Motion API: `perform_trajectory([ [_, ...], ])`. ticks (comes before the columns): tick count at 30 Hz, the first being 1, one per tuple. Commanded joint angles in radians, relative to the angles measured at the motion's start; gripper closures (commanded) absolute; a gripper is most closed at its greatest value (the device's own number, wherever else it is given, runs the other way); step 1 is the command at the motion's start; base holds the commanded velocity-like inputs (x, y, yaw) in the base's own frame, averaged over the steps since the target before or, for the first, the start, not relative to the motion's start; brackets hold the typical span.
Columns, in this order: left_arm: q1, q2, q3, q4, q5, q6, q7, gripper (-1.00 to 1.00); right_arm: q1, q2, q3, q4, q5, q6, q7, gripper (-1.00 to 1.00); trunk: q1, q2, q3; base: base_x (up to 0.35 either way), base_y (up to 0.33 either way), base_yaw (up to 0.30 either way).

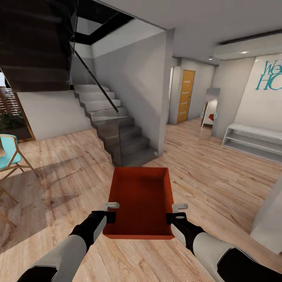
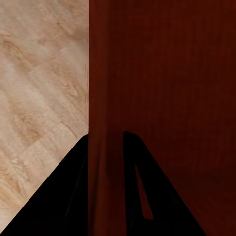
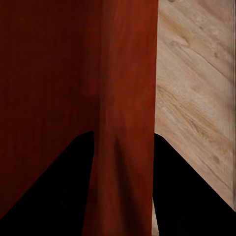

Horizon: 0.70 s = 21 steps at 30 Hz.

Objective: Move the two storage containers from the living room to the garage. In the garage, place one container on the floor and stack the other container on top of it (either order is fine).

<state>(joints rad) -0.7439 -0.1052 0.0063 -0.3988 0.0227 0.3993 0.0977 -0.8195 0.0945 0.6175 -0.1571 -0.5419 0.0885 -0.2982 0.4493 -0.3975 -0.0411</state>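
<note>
Carrying one bin (image 1: 140, 201) between both grippers, long way pointing ahead. Left gripper (image 1: 111, 211) pinching left wall, right gripper (image 1: 179, 212) pinching right wall.

Light wood-plank floor (image 1: 203, 172), bearing a grey staircase (image 1: 117, 133), a teal chair (image 1: 9, 156) and a low white shelf (image 1: 254, 141).

Wall lettering (image 1: 269, 75) cut off.

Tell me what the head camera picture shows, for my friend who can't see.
Two robot arms carry an orange-red bin over a light wood floor, the left end effector and right end effector gripping its side walls. Grey stairs and an orange door lie ahead.
</note>
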Motion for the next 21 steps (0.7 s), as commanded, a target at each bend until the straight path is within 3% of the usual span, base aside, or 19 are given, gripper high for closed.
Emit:
perform_trajectory([
  [1, 0.0, -0.001, 0.0, -0.002, 0.003, 0.006, 0.008, 1.0, -0.001, 0.001, 0.001, -0.006, -0.004, 0.008, -0.006, 1.0, 0.001, -0.002, -0.002, 0.0, 0.0, -0.288],
  [21, 0.0, -0.001, 0.0, -0.002, 0.003, 0.006, 0.008, 1.0, -0.001, 0.0, 0.001, -0.006, -0.004, 0.008, -0.006, 1.0, 0.001, -0.002, -0.002, 0.0, 0.0, -0.288],
])
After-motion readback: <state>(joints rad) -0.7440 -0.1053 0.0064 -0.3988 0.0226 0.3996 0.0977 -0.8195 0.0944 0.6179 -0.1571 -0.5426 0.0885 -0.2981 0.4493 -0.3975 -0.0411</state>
